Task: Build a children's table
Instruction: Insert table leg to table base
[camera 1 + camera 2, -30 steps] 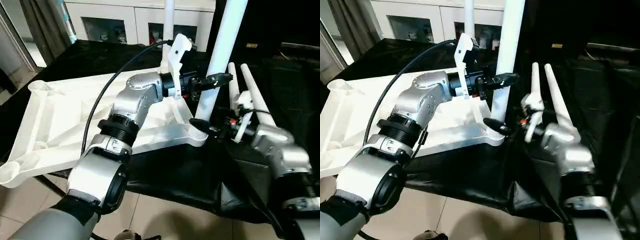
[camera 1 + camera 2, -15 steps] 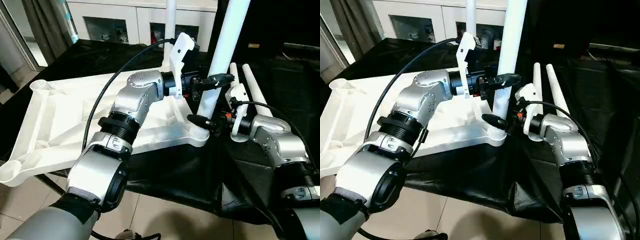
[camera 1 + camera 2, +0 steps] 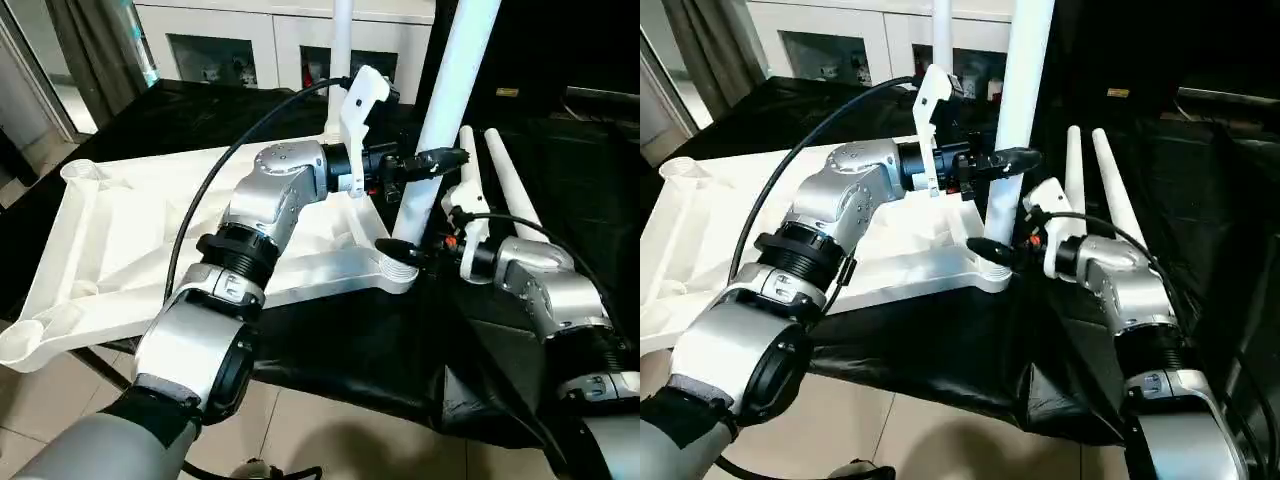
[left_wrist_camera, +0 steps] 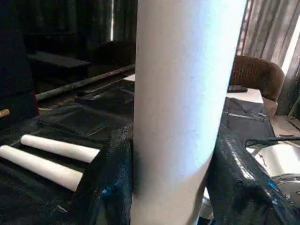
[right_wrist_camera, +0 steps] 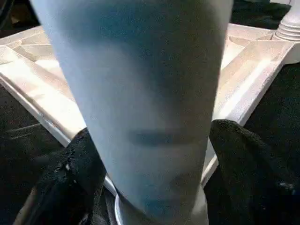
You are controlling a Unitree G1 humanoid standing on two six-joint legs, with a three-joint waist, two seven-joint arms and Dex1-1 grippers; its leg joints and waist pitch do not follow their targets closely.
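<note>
White tabletop (image 3: 150, 250) lying upside down on a table with a black cloth (image 3: 350, 340), ribbed underside facing up, round sockets at the corners; one near corner hanging past the cloth edge over the tiled floor (image 3: 330, 440).

One white leg (image 3: 440, 120) standing upright in the corner socket (image 3: 398, 272) nearest to the right arm, tilted a little, its top out of the picture; a second leg (image 3: 340, 30) upright at the far corner, behind the left wrist; two more legs (image 3: 500, 180) lying side by side on the black cloth, just beyond the right forearm.

Left gripper (image 3: 432, 160) reaching from the left and clamped on the standing leg at mid height, black fingers (image 4: 110, 183) pressed against both sides of the tube in the left wrist view; half closed, holding the leg.

Right gripper (image 3: 402, 250) low at the foot of the same leg, just above the socket, one black finger (image 3: 392, 247) pointing across the front of the tube; in the right wrist view black fingers (image 5: 243, 159) on each side of the tube, very near to it; contact not possible to tell, so open or gripping cannot be said.

White cabinets with glass doors (image 3: 250, 45) behind the table; a grey curtain (image 3: 95, 50) at the far left.
</note>
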